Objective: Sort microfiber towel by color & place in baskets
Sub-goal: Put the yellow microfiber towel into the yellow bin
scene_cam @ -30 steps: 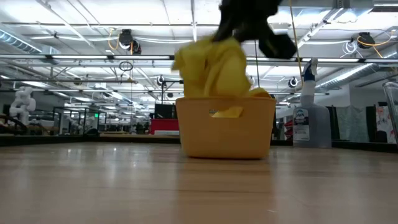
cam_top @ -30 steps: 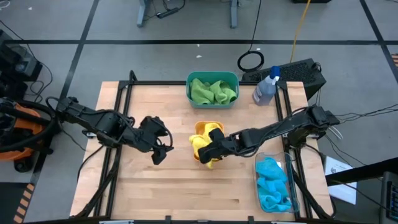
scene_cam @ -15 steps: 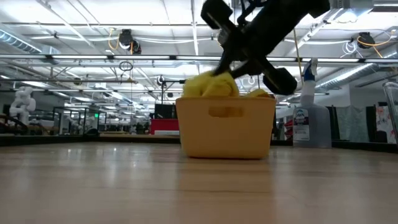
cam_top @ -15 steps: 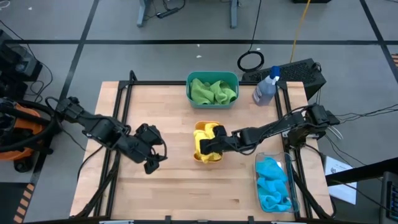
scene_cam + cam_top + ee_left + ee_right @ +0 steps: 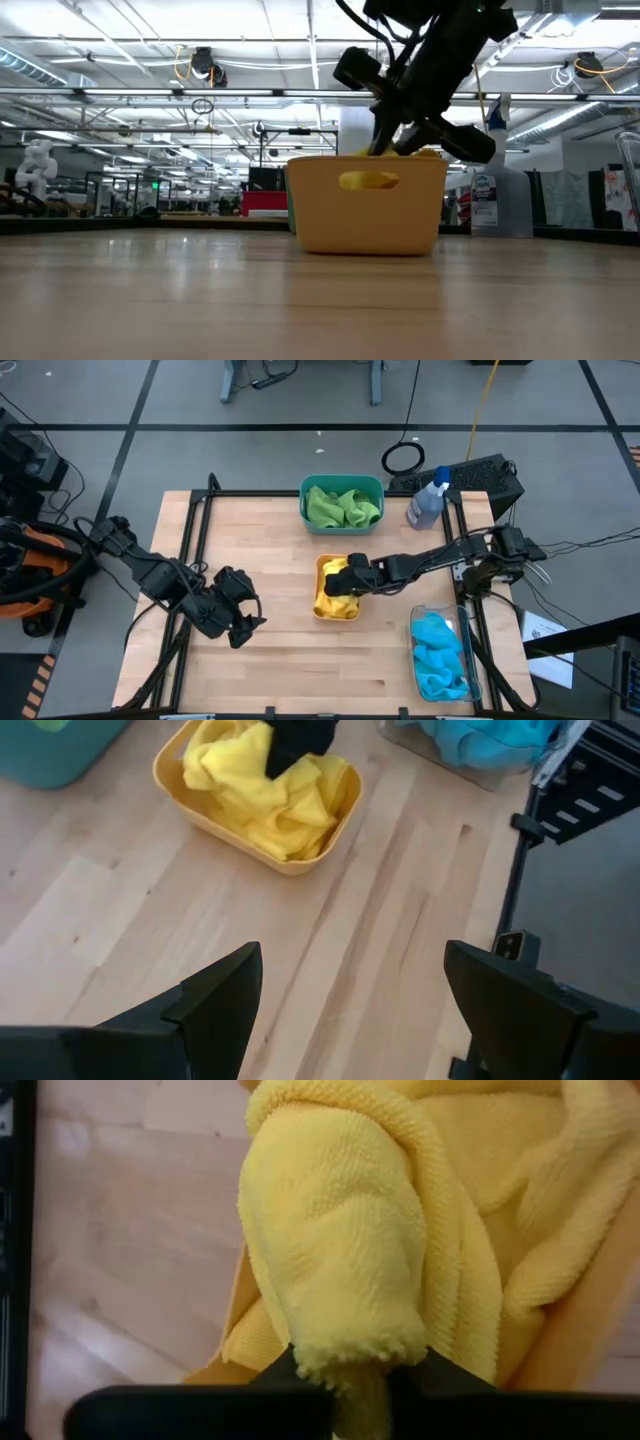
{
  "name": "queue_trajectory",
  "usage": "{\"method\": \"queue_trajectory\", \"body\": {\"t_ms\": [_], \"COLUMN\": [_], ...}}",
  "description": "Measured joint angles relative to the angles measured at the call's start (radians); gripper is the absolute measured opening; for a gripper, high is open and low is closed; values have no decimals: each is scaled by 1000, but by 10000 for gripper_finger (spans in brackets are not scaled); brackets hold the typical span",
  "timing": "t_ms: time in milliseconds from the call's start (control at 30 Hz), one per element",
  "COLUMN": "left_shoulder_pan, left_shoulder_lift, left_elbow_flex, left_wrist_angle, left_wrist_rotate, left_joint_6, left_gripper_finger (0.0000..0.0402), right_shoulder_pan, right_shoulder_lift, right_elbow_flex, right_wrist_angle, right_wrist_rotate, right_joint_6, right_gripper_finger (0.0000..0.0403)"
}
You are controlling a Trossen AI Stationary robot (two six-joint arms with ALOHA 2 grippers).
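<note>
Two yellow towels (image 5: 331,598) lie bunched in the orange basket (image 5: 320,565) at mid-table. My right gripper (image 5: 342,579) reaches down into that basket, shut on one yellow towel (image 5: 340,1230); the low view shows it (image 5: 392,135) dipping behind the basket wall (image 5: 365,215). Green towels (image 5: 342,506) fill the teal basket (image 5: 305,488) at the far edge. Blue towels (image 5: 440,655) lie in the clear basket (image 5: 415,622) near the right edge. My left gripper (image 5: 238,624) hovers open over bare wood left of the orange basket, which shows ahead of it (image 5: 290,860). My right gripper pinches a fold of the yellow towel (image 5: 355,1365) between its two fingers (image 5: 290,1370), slanting down from the table's right side. The towel bulges past the fingertips and rests on the other yellow cloth inside the orange basket.
A clear spray bottle (image 5: 428,500) with a blue top stands at the far right corner, beside the teal basket. Black frame rails (image 5: 196,525) run along the table's left and right sides. Bare wood (image 5: 290,660) stretches along the near edge between my left gripper and the clear basket.
My right gripper carried the yellow towel from above the basket's near side toward the far edge and down; the towel, first hanging high over the basket, has sunk inside it. My left gripper drew back toward the table's near-left, staying open.
</note>
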Motion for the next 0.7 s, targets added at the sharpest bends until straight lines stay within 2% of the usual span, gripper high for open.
{"method": "queue_trajectory", "body": {"t_ms": [233,400,600,700], "left_shoulder_pan": [-28,-48,-86,-105], "left_shoulder_lift": [4,4,4,4], "left_elbow_flex": [-7,-7,-7,-7], "left_wrist_angle": [2,-1,2,1], "left_wrist_rotate": [-60,-92,-162,-197], "left_joint_6": [-37,-60,-113,-139], "left_gripper_finger": [318,318,318,318], "right_shoulder_pan": [-15,3,5,5], "right_shoulder_lift": [-10,-66,-156,-210], "right_elbow_flex": [0,0,0,0], "right_wrist_angle": [0,-16,-74,-14], "right_wrist_rotate": [-135,-149,-149,-108], "right_joint_6": [-11,-13,-56,-92], "right_gripper_finger": [114,171,201,199]}}
